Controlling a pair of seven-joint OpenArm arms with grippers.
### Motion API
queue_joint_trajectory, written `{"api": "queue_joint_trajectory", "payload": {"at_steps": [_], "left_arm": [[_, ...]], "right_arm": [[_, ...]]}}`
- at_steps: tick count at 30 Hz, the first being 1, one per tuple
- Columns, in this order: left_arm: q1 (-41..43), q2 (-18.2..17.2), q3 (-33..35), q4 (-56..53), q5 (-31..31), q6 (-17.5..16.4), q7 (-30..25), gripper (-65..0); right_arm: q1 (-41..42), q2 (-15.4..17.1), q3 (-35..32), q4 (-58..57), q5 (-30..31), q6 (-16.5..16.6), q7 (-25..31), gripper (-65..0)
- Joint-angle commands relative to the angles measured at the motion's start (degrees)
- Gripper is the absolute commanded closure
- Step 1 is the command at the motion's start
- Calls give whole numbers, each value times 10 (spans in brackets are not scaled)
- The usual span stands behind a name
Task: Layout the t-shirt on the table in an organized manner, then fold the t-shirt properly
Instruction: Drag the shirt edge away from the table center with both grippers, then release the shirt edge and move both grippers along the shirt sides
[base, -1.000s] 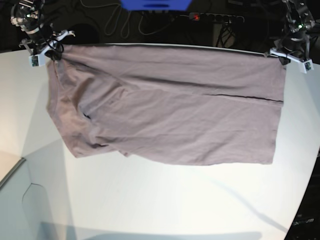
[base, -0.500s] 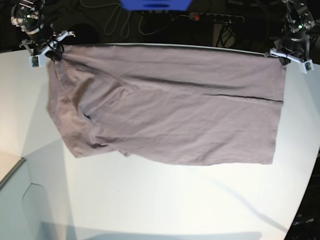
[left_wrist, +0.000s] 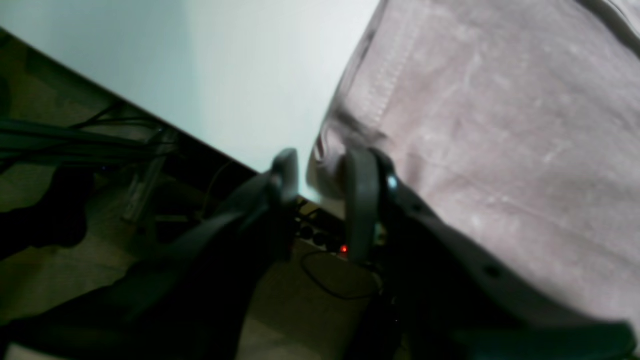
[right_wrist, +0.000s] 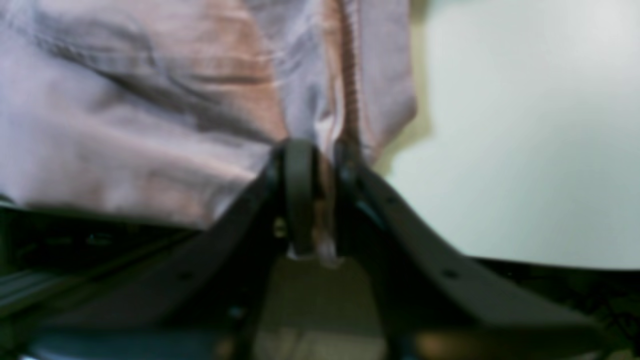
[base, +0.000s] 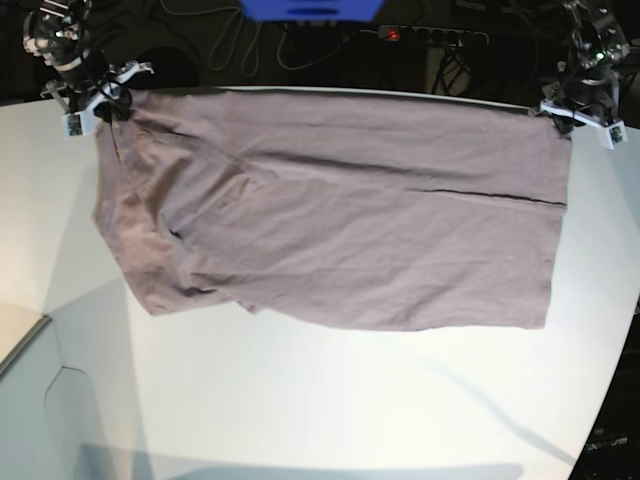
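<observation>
Left wrist view first: we see the left gripper (left_wrist: 320, 175) at lower centre with its two dark fingers (left_wrist: 361, 200) parted, a clear gap between them. The t-shirt (left_wrist: 490, 125) fills the right side of the frame, and its hemmed corner sits in that gap, against the right-hand finger, not pinched. The white table (left_wrist: 240, 75) shows upper left, its edge running diagonally down to the gripper.

Over to the right wrist view, and it's blurry. The right gripper (right_wrist: 320, 165) sits at centre, its fingers (right_wrist: 298, 190) a narrow gap apart with a strip of t-shirt (right_wrist: 150, 125) running between them; we cannot tell whether they pinch it. Cloth fills the upper left, table (right_wrist: 525, 125) the right.

Base view now: the t-shirt (base: 340, 210) lies spread on the table (base: 320, 400), across the upper half of the frame. The right gripper (base: 100, 100) is at its top-left corner, the left gripper (base: 580, 108) at its top-right corner, both at the table's far edge.
</observation>
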Motion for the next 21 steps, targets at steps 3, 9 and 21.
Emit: {"api": "queue_joint_trajectory", "payload": {"at_steps": [3,9,21], "left_arm": [[0,-4,-1,5,3,0,5,-167],[-20,0,-31,19,4,1,9,-195],[-15,49,-42,108,10,1,55,-312]], "right_arm": [[-3,2,6,32,-1,0,-6,-194],[1,0,26,50,28,0,-6,-224],[5,-3,25,51,34,0,-7,-225]]}}
